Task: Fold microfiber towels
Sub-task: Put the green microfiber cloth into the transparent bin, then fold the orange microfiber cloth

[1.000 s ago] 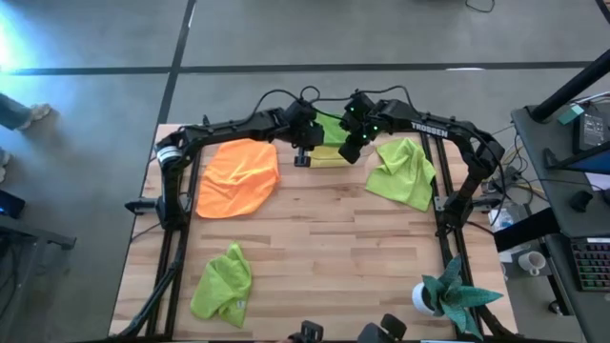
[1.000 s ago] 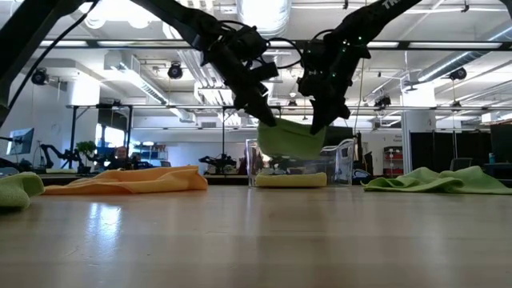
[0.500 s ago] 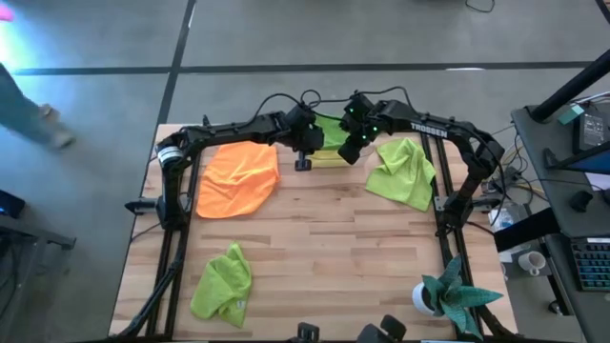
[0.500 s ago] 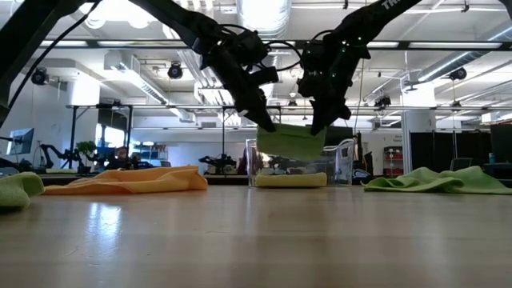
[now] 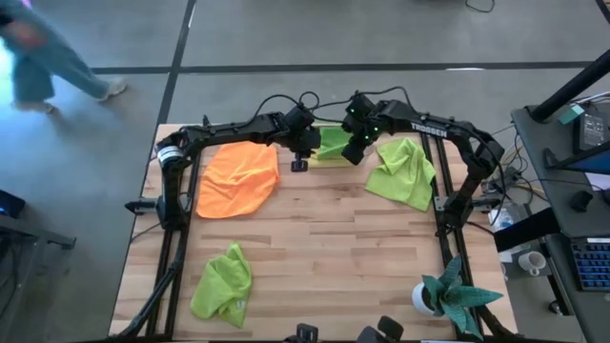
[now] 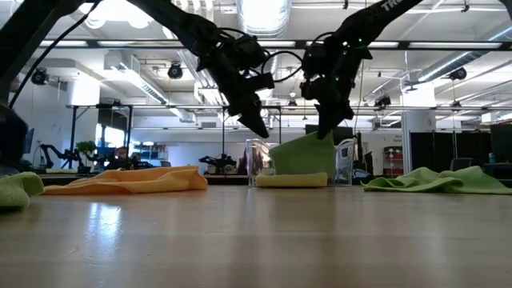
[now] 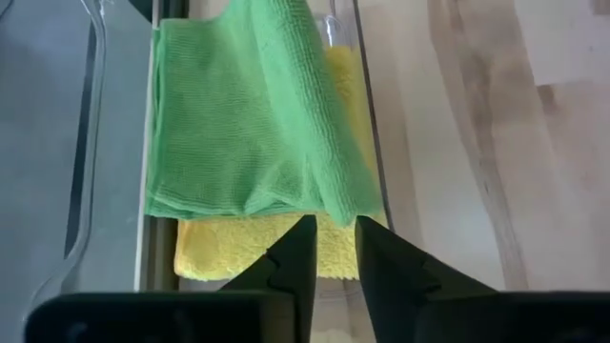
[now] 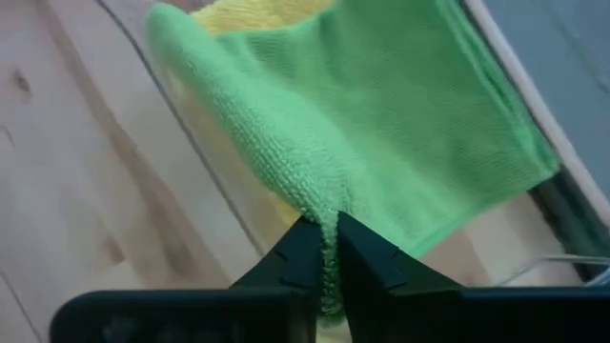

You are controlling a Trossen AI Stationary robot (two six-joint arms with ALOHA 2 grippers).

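The pale wooden plank table [image 5: 324,248] carries everything here, and the clear plastic bin [image 6: 344,164] at its far edge serves as the landmark.

Largest of the cloths, the orange microfiber towel [image 5: 238,178] lies spread and rumpled just to the left of the bin. A crumpled lime green towel [image 5: 402,171] lies just to the right of the bin. Another bunched lime green towel [image 5: 223,283] sits well apart from the bin, toward the near left corner of the table. The teal spiky-leaved plant in its white pot [image 5: 454,297] stands far from the bin, at the near right corner.

Inside the bin a folded yellow microfiber towel [image 7: 257,250] lies flat on the floor. On top of it rests a folded lime green microfiber cloth [image 7: 243,124], one side of it lifted up toward the bin's right wall.

The right gripper [image 8: 327,250] hangs over the right end of the bin, its fingers pinched together on a raised fold of that green cloth. The left gripper [image 7: 331,250] hangs over the left end of the bin, its fingers parted by a narrow gap with nothing between them; its tips sit just beside the cloth's loose edge.
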